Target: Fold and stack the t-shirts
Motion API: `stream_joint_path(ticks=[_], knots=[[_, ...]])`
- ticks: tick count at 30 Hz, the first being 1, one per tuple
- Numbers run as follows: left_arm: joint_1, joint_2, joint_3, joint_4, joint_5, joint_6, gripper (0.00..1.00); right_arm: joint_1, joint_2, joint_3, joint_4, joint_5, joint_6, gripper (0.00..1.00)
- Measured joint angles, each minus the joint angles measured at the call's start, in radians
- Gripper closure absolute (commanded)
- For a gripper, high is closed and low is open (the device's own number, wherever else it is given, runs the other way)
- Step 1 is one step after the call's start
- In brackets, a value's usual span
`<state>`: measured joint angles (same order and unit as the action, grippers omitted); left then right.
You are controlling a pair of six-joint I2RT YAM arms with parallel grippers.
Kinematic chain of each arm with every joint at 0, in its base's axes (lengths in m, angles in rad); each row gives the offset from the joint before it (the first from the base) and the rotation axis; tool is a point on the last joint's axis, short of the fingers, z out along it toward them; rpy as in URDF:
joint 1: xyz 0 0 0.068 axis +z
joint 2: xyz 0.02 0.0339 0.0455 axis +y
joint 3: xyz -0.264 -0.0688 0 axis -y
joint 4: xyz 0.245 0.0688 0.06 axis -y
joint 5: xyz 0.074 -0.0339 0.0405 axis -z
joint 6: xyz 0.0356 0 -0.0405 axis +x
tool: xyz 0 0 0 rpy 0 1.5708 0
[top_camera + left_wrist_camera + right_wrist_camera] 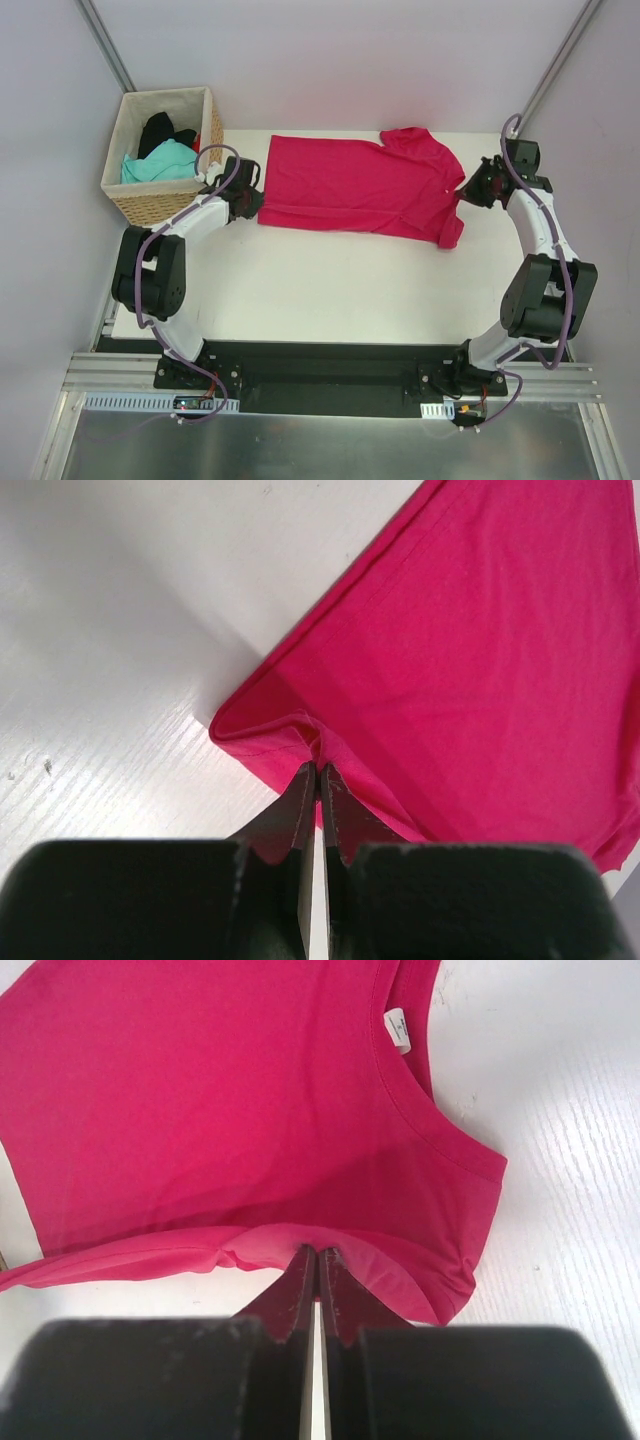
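Note:
A crimson-pink t-shirt [350, 185] lies spread across the back of the white table [330, 290], its neck end to the right. My left gripper [257, 196] is shut on the shirt's hem corner [262, 735], the cloth pinched between the fingertips [303, 780]. My right gripper [466, 190] is shut on the shirt's edge [280, 1240] near the shoulder. The white neck label [398, 1030] shows in the right wrist view. A teal t-shirt [160, 165] and a black one [162, 130] lie in the basket.
The wicker basket [160, 207] with pale lining stands at the back left, just beside my left arm. Grey walls close off the back and both sides. The arm bases sit on a black rail at the near edge.

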<state>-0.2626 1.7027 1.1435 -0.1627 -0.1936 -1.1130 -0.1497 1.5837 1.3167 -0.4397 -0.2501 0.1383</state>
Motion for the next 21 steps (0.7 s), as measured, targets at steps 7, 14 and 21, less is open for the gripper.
stream_joint_path(ticks=[7,14,21], knots=[[0.0,0.007,0.01,-0.003,-0.009,0.0,1.0,0.0,0.04,0.014,0.001,-0.01,-0.039,1.0],[0.0,0.01,0.013,-0.008,-0.021,0.001,1.0,0.0,0.055,0.026,0.001,-0.013,-0.076,0.99],[0.0,0.01,0.015,-0.01,-0.024,0.0,1.0,-0.003,0.061,0.04,0.002,-0.017,-0.088,0.99]])
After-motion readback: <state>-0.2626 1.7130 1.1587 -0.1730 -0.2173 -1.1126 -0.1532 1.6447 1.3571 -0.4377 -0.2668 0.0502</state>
